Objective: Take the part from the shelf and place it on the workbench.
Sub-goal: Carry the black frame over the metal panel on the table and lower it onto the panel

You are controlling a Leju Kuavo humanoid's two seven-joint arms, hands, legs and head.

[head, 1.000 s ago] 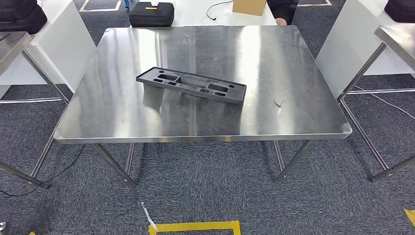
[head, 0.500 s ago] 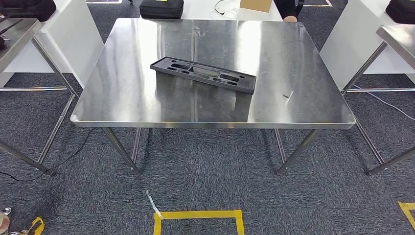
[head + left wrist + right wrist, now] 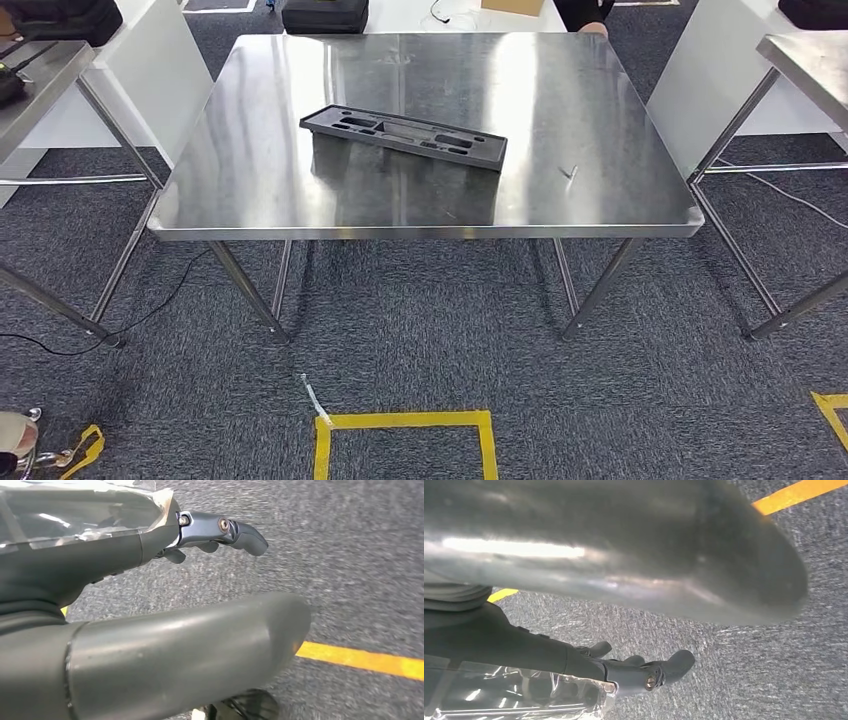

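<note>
The left hand (image 3: 150,595) hung at the robot's side above the dark grey speckled carpet (image 3: 360,570), its dark fingers (image 3: 240,530) reaching out loosely with nothing between them and the thick grey thumb. The right hand (image 3: 589,630) hung likewise, its fingers (image 3: 669,667) a little apart and holding nothing — both hands were slack and empty over the floor, near a strip of yellow floor tape (image 3: 365,660).

The task's thing, a long flat black plastic part with moulded recesses (image 3: 402,137), lay on the square stainless-steel workbench (image 3: 260,200), resting flat a little left of the middle and set at a slight angle to the near edge. It was well apart from both hands, which were down by the robot's body while the bench stood some way ahead, across a stretch of carpet and beyond a yellow tape rectangle (image 3: 405,422) on the floor.

Judged from how things lay, the placing looked done: the part sat well in from every edge, in no danger of sliding off. The step in hand would then be the retreat, and doing it well means keeping the arms down and close to the body, the fingers relaxed, and steering clear of the steel table legs (image 3: 590,295) and the neighbouring benches on either side. A black case (image 3: 325,15) and a cardboard box (image 3: 512,6) stood beyond the bench's far edge.
</note>
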